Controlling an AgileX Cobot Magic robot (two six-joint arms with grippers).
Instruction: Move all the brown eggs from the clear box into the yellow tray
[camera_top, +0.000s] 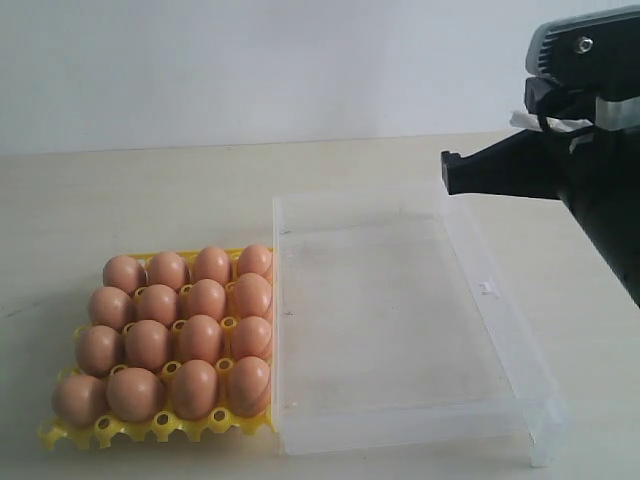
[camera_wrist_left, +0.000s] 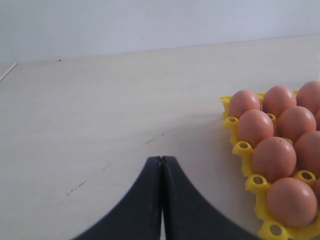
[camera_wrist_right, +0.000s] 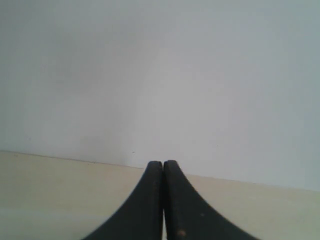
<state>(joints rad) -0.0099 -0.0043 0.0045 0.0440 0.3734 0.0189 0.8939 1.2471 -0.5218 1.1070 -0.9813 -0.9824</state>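
Pale wood worktop (camera_top: 150, 190) runs back to a plain white wall, and from where I stand the job looks finished. The yellow tray (camera_top: 130, 432) sits toward the near left, and each of its cups holds one of the brown eggs (camera_top: 203, 338). I count four rows of four and see no empty cup. The clear box (camera_top: 400, 425) lies just to the tray's right, its long wall against the tray's edge. Through the plastic I see only the worktop beneath, with no egg inside. By my reading nothing is left to carry over, and all that could follow is for the arms to move away.

The right gripper (camera_top: 447, 172) hangs high above the far right corner of the box, clenched tight with nothing between its jaws. Its own camera looks only at wall and bare wood. The left gripper (camera_wrist_left: 161, 160) is closed on nothing too, poised over bare worktop near a corner of the tray. It is out of sight in the wide view.
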